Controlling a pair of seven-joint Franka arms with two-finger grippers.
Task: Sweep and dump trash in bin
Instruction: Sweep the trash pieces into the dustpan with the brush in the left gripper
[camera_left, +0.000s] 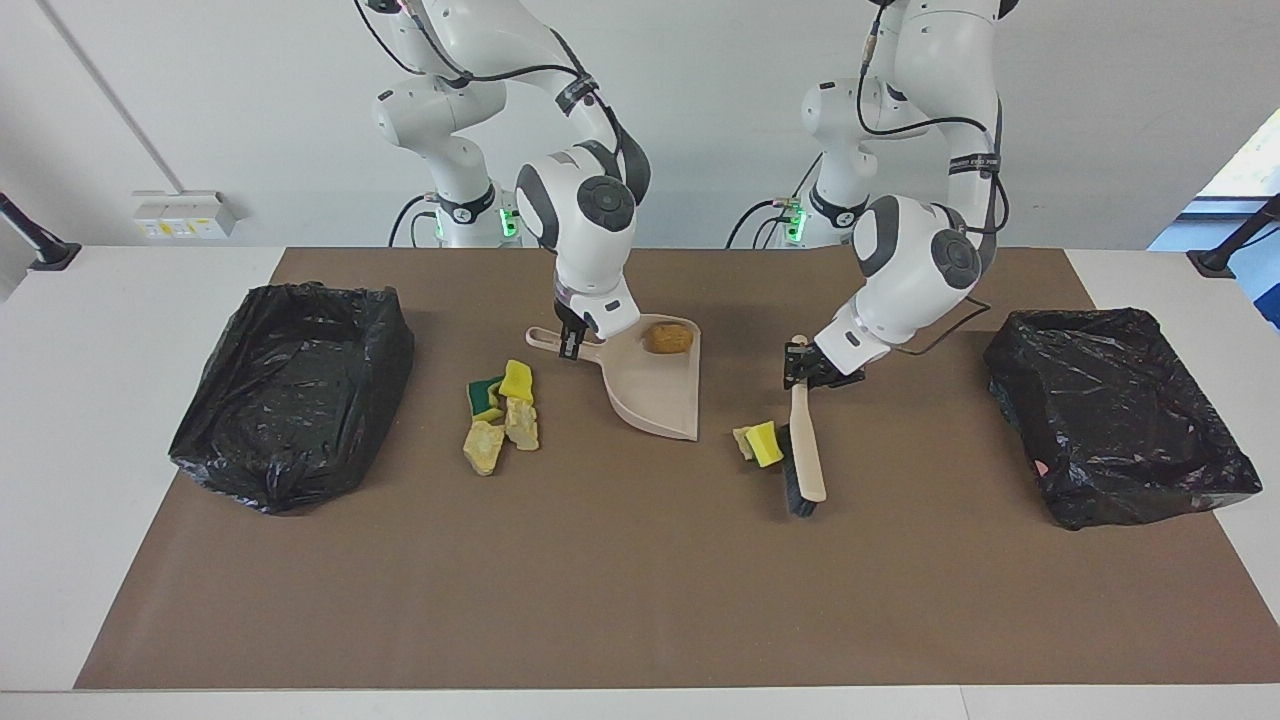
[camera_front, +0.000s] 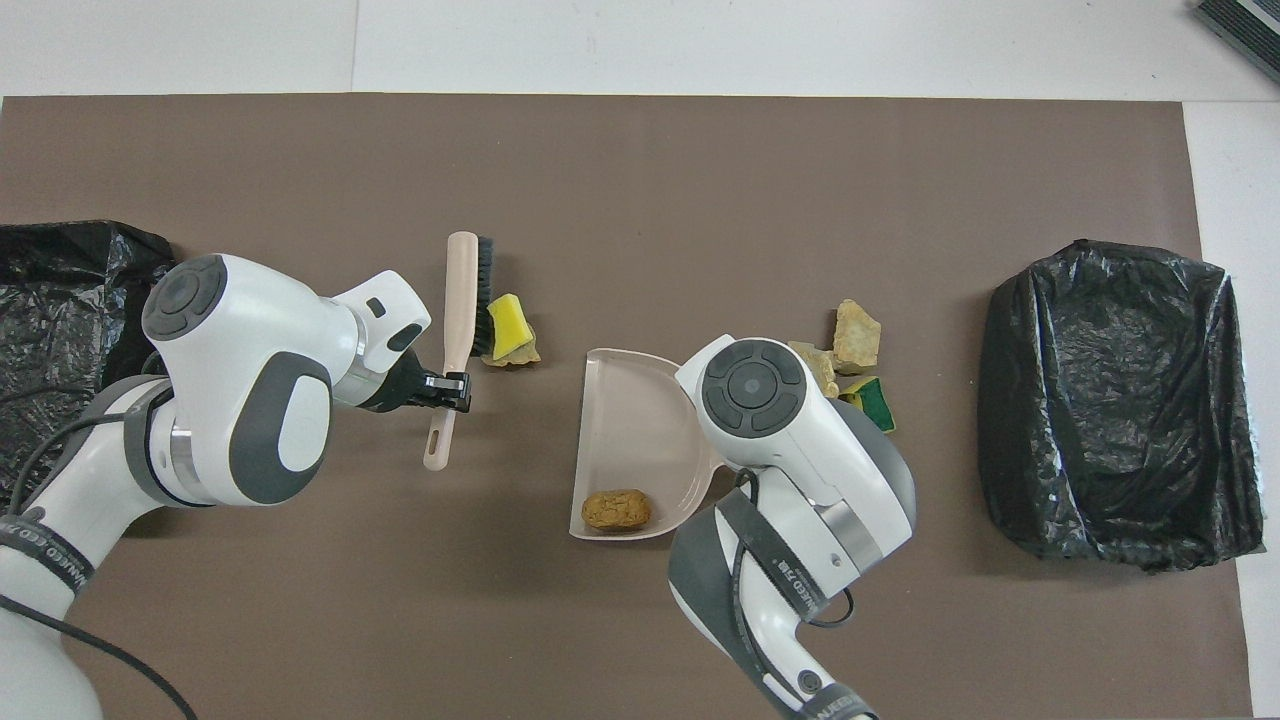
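Several scraps of trash are lying in three spots on the brown mat. One brown cork-like lump is sitting in the beige dustpan, at the end nearer to the robots. A yellow sponge bit and a pale foam chunk are lying touching each other, just beside the bristles of the beige-handled brush, between the brush and the dustpan. A cluster of yellow and green sponge bits and foam chunks is lying beside the dustpan, toward the right arm's end of the table. The left gripper is clamping the brush by its handle, with the bristle end resting low on the mat. The right gripper is gripping the dustpan's handle, closed tightly around it. Two bins lined with black bags are sitting at the ends of the mat: one black-bagged bin at the right arm's end, another black-bagged bin at the left arm's end, both well apart from the trash
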